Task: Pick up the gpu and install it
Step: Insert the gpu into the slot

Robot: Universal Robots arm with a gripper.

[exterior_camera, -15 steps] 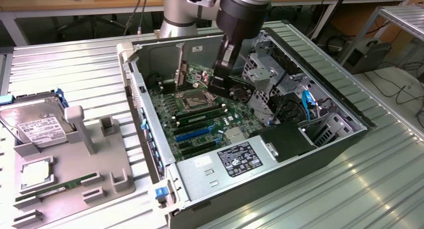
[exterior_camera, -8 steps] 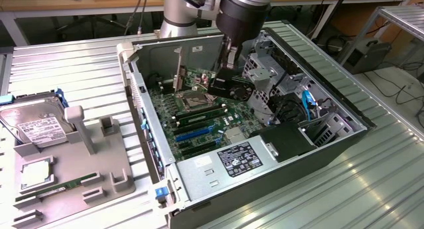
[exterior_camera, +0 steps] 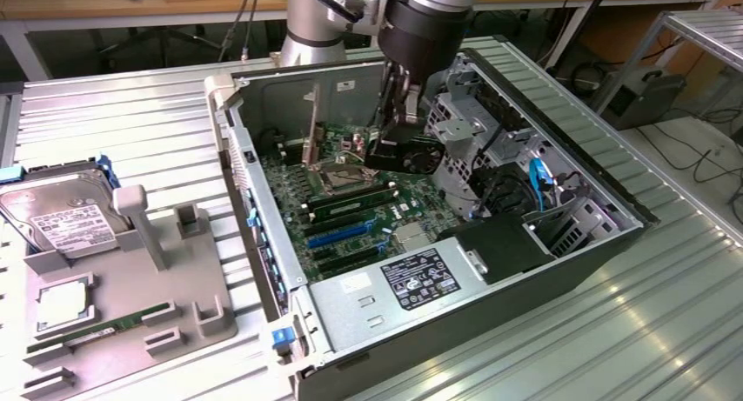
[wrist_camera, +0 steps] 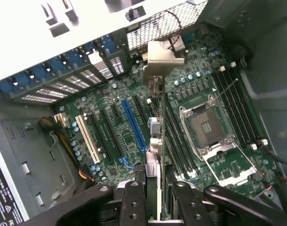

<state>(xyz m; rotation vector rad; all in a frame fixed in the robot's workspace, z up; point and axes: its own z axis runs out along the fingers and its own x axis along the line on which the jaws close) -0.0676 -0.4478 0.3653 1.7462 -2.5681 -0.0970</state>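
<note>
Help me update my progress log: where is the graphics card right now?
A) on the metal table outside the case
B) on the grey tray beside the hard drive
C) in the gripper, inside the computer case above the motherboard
C: the gripper clamps the graphics card inside the computer case, over the motherboard.

No word or number can be read. The black label (exterior_camera: 424, 277) on the power supply (exterior_camera: 354, 304) carries white print and small marks, and the white label (exterior_camera: 61, 227) on the hard drive (exterior_camera: 30, 199) carries dark print, all too fine to make out.
</note>
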